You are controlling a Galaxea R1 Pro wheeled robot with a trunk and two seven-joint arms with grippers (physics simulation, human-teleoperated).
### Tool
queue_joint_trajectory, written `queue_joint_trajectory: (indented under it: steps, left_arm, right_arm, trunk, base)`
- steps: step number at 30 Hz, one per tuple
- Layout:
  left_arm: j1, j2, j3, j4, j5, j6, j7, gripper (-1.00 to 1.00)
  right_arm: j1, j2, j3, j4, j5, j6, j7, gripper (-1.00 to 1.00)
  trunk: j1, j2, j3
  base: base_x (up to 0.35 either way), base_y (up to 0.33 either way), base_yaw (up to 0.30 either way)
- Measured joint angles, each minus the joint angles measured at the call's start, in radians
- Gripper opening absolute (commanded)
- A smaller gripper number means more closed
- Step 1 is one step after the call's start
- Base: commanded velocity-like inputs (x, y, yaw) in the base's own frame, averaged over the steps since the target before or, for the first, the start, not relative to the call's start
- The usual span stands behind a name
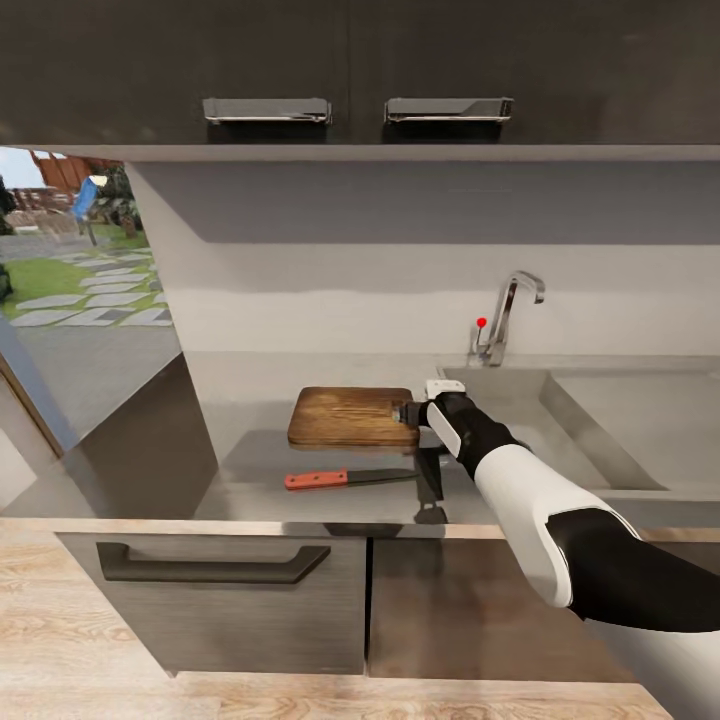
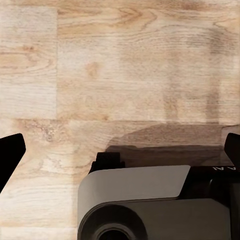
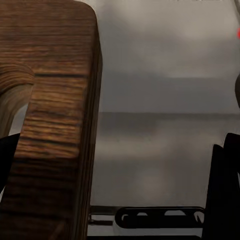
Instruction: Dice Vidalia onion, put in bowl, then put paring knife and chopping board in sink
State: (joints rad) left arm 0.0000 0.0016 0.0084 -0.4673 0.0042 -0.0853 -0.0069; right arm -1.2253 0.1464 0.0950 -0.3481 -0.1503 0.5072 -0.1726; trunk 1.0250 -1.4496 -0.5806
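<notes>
The dark wooden chopping board point(image 1: 350, 416) lies on the grey countertop point(image 1: 245, 400), left of the sink point(image 1: 610, 430). My right gripper point(image 1: 411, 412) is at the board's right short edge. In the right wrist view the board point(image 3: 55, 125) sits between the spread fingers point(image 3: 222, 190), close to its handle slot, and the gripper point(image 3: 117, 175) is open. The red-handled paring knife point(image 1: 345, 478) rests on the counter in front of the board, blade pointing right. My left gripper point(image 2: 121, 152) hangs open over the wooden floor. The onion and the bowl are out of view.
An angular chrome tap point(image 1: 508, 315) with a red dot stands behind the sink. Dark wall cabinets point(image 1: 360, 70) hang overhead. A drawer handle point(image 1: 210, 565) faces me below the counter edge. A window point(image 1: 80, 240) opens at the left.
</notes>
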Motion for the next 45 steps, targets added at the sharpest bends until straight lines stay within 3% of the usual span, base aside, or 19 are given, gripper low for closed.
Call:
queue_joint_trajectory:
  steps: [16,26,30,45]
  left_arm:
    - [0.0,0.0,0.0,0.0,0.0,0.0,0.0,1.0]
    - [0.0,0.0,0.0,0.0,0.0,0.0,0.0,1.0]
    - [0.0,0.0,0.0,0.0,0.0,0.0,0.0,1.0]
    - [0.0,0.0,0.0,0.001,0.0,0.0,0.0,1.0]
  right_arm:
    - [0.0,0.001,-0.002,-0.037,0.001,0.008,-0.004,1.0]
    - [0.0,0.0,0.003,-0.3,0.001,0.182,-0.006,1.0]
    - [0.0,-0.001,0.004,-0.336,0.0,0.204,-0.007,1.0]
    - [0.0,0.0,0.004,-0.328,0.001,0.205,-0.007,1.0]
  trunk:
    - [0.0,0.0,0.0]
    - [0.0,0.0,0.0]
    - [0.0,0.0,0.0]
    - [0.001,0.0,0.0]
  base:
    - [0.0,0.0,0.0]
    - [0.0,0.0,0.0]
    - [0.0,0.0,0.0]
    - [-0.218,0.0,0.0]
